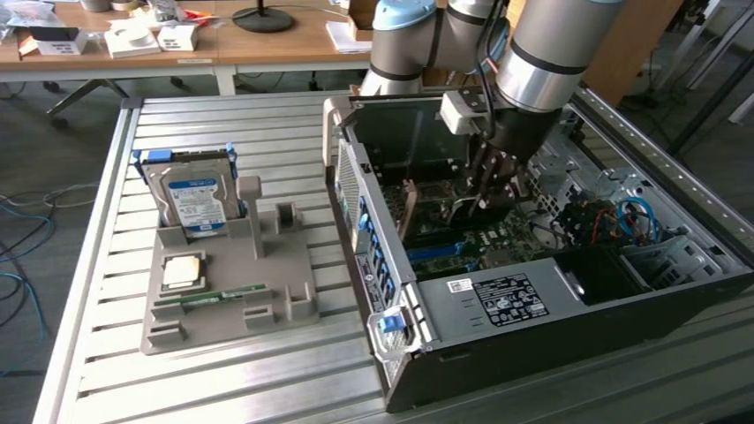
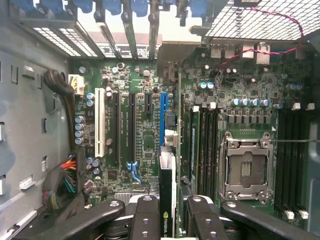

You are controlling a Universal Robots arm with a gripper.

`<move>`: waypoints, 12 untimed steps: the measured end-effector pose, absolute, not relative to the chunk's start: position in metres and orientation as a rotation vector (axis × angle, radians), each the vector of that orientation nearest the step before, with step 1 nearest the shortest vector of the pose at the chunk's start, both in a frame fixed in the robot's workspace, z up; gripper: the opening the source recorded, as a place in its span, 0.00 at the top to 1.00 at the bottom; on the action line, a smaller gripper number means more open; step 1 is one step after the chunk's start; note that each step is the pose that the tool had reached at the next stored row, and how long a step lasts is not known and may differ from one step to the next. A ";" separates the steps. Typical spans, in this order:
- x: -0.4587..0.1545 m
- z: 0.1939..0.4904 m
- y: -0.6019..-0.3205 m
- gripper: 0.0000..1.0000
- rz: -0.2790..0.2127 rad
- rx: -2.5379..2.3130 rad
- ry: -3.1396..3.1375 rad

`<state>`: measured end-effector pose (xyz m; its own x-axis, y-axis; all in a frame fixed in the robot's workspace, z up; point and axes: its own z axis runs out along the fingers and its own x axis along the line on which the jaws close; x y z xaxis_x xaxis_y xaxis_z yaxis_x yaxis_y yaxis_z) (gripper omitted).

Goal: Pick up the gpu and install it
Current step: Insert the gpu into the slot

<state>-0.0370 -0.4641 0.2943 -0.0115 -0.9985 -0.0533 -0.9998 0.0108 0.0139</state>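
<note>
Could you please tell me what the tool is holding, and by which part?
The tool grips the gpu by its top edge, one finger on each face.

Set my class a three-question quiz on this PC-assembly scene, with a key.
1. True or false: the tool grips the gpu inside the case.
2. What stands upright in the tray? A) hard drive B) fan C) keyboard
3. Fill in: seen from the wrist, the gpu's edge lines up with the ___ slot.
Key: 1 true; 2 A; 3 blue.
</note>
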 end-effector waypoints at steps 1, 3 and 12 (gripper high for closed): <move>-0.037 0.294 -0.464 0.74 0.074 -2.189 2.213; -0.037 0.293 -0.464 0.74 0.074 -2.189 2.213; -0.037 0.285 -0.464 0.74 0.074 -2.189 2.213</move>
<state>-0.0374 -0.4641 0.2855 -0.0113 -0.9985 -0.0533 -0.9998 0.0106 0.0140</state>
